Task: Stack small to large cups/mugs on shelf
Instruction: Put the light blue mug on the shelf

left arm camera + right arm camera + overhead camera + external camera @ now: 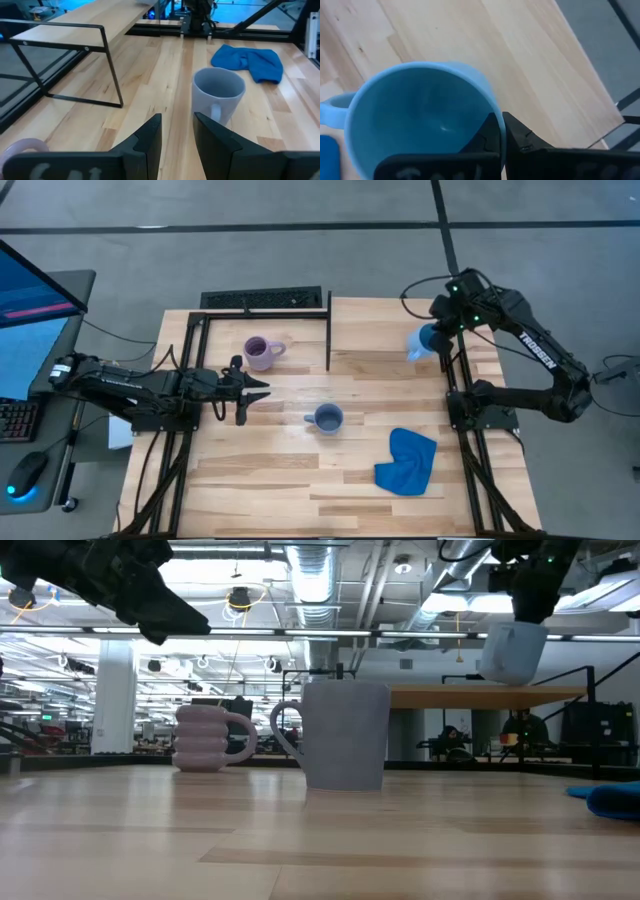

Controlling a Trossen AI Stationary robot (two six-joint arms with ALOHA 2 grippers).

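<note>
**Sky-blue mug held aloft at the right edge, shelf lies beneath it**

The right tool [436,338] pinches the rim of the light sky blue mug [421,342], one finger inside the wall and one outside, as the right wrist view shows. The low view shows the mug [511,652] hanging clear of the surface [300,480], well above it, near the far right corner.

The shelf [85,25] stands at the far right of the surface, its top a pale wood panel on a thin black frame. It lies beneath the held mug. The coming move looks to need little sideways travel, keeping the mug high enough to clear the shelf edge.

The lilac purple mug [261,352] sits on the open surface at the far left. The slate grey-blue mug [326,418] stands on the open surface near the middle, handle toward the left arm. The left tool [250,391] hovers between those two, fingers spread a little and holding nothing; it is the nearer arm to both.

A blue cloth [408,461] lies crumpled at the near right, well apart from all three mugs.
</note>
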